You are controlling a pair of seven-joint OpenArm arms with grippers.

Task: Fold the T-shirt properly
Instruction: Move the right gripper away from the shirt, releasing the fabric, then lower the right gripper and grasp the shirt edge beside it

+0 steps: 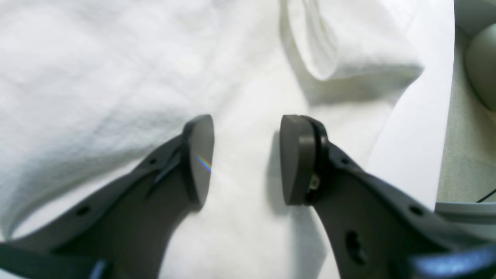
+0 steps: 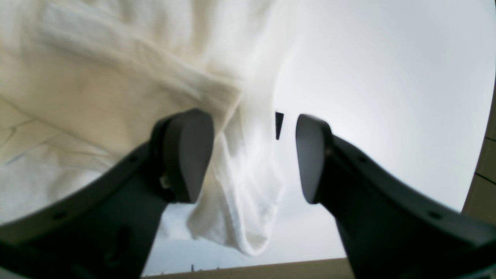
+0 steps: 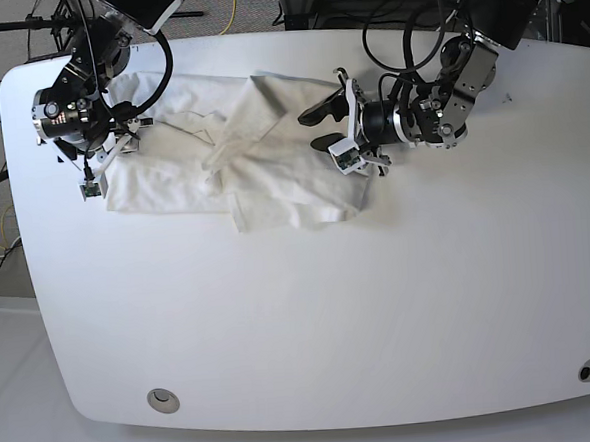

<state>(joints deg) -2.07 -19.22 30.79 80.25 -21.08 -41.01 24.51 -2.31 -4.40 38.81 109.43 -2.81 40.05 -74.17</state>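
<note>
White and broad, the bench [image 3: 311, 310] carries the T-shirt [image 3: 262, 173] on its far left part, crumpled and partly doubled over itself, with plain white cloth showing and no print in sight.

At the shirt's left edge in the base view stands the right hand [image 3: 105, 142], pointing down over the cloth. Its wrist camera shows the fingers [image 2: 186, 155] spread wide, with a bunched fold of the shirt hanging between them; the fold lies against the left finger and clear of the other, so nothing is pinched. A small black tab [image 2: 279, 124] shows just beyond the fold.

Further right, at the shirt's right edge, the left hand [image 3: 331, 121] lies low and points toward the cloth. From its wrist view the fingers [image 1: 199, 159] stand apart over flat white fabric, with nothing between them, and a rolled fold of the shirt lies ahead near the bench edge.

Cables [image 3: 404, 34] loop behind that arm.
</note>
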